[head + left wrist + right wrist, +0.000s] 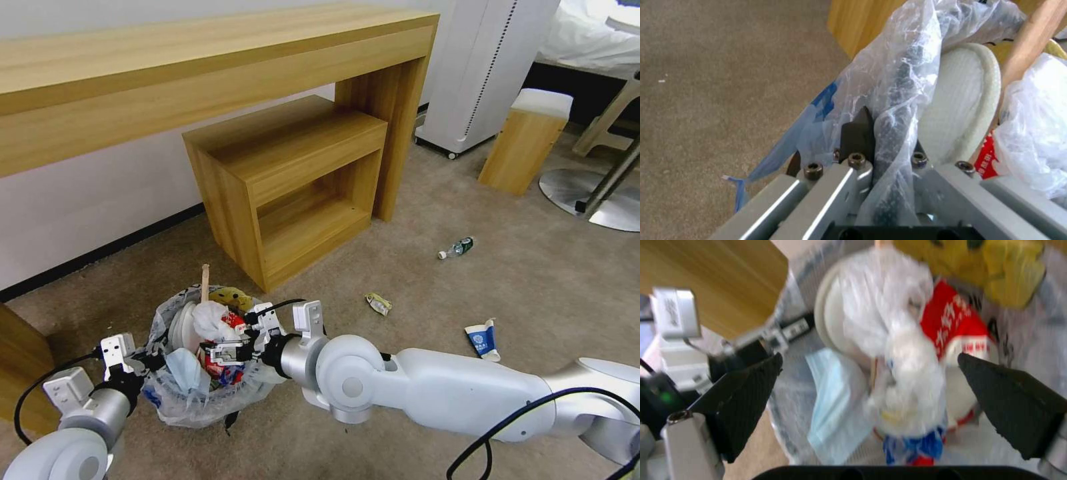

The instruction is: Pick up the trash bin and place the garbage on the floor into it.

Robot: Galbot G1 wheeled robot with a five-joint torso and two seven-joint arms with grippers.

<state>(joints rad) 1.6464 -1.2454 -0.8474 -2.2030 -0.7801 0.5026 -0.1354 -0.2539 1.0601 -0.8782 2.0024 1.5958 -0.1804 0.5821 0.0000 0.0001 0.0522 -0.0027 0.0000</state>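
The trash bin (pixel 200 393), lined with a clear bag, stands on the beige floor (pixel 533 280), heaped with garbage. In it are a wooden stick (pixel 205 283), a white slipper (pixel 960 110), a red wrapper (pixel 956 320), a blue face mask (pixel 835 406) and a crumpled white plastic bag. My left gripper (pixel 887 133) is shut on the bin's bagged rim at its near left side. Just above the heap my right gripper (pixel 230 333) hovers open, holding nothing. On the carpet to the right lie a small clear bottle (pixel 457 248), a crumpled wrapper (pixel 378 303) and a blue-white carton (pixel 482 339).
A low wooden shelf unit (pixel 293 180) stands just behind the bin, under a long wooden desk (pixel 200 73). At the far right are a white appliance (pixel 480 67), a wooden stool with a white top (pixel 527 140) and a round metal chair base (pixel 593 193).
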